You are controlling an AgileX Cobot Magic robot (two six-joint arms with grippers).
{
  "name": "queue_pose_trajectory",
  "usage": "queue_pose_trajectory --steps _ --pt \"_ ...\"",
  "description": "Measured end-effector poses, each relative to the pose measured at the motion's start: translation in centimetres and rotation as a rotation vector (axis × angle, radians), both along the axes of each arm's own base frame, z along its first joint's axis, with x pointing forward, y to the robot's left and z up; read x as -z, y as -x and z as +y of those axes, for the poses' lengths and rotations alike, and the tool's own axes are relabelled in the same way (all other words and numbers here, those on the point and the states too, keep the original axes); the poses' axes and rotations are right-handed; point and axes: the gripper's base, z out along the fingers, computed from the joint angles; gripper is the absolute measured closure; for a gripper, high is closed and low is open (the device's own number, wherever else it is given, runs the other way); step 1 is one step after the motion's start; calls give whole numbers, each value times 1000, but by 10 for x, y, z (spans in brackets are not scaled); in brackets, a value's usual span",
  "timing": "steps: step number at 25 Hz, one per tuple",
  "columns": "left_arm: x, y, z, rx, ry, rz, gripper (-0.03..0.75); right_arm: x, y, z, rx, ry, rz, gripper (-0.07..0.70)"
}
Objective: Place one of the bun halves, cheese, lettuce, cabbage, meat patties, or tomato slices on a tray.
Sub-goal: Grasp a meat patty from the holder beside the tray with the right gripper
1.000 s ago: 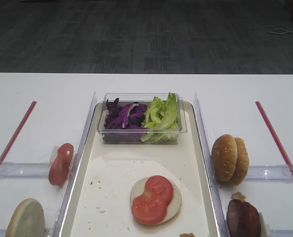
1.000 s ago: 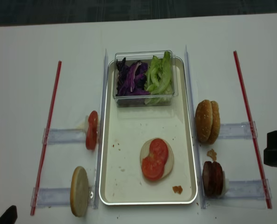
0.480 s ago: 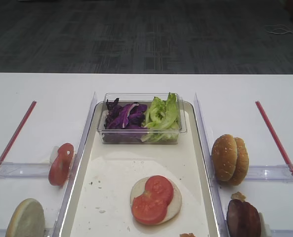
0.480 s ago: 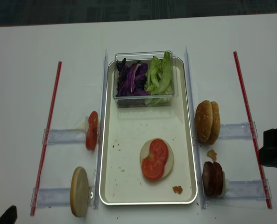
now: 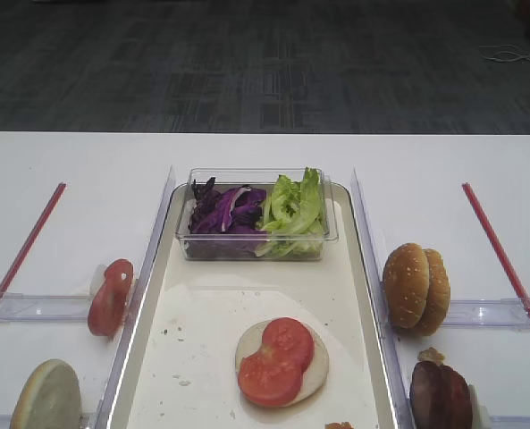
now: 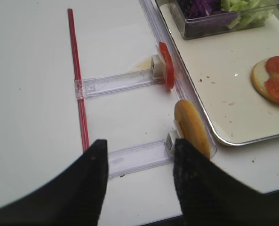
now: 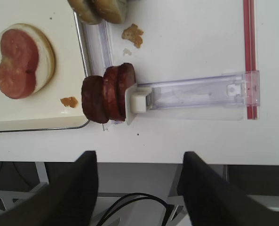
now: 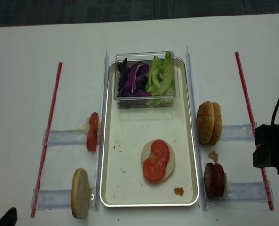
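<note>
Tomato slices (image 8: 155, 160) on tray (image 8: 130, 188); meat patties (image 8: 214, 180) right of it.

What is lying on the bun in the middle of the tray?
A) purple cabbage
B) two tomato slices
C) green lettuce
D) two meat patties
B: two red tomato slices lie overlapping on the pale bun half on the tray, while the meat patties stand outside it on the right.

We see a white table (image 8: 26, 47): tray (image 8: 130, 136) mid-table near the front edge, clear rails (image 8: 64, 137) and red strips (image 8: 51, 127) either side, probably a crumb (image 8: 213, 155) right of it.
</note>
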Motion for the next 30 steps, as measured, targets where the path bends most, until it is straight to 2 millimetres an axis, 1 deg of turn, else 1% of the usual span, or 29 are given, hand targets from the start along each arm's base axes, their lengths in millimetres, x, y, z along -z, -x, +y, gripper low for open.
queue_pose_trajectory --steps 5,9,12,16,24,30 --pt "0 0 0 0 0 0 409 5 -8 1 -17 1 32 210" --pt "0 0 0 0 0 0 409 -3 -19 10 -72 14 20 210" --pt "0 0 0 0 0 -1 409 -7 -28 23 -120 59 33 210" --pt "0 0 0 0 0 -1 409 -2 -35 38 -153 128 67 210" --pt "0 0 0 0 0 -2 409 7 -38 68 -158 114 61 210" --pt "0 0 0 0 0 -2 409 23 -39 96 -206 123 90 210"
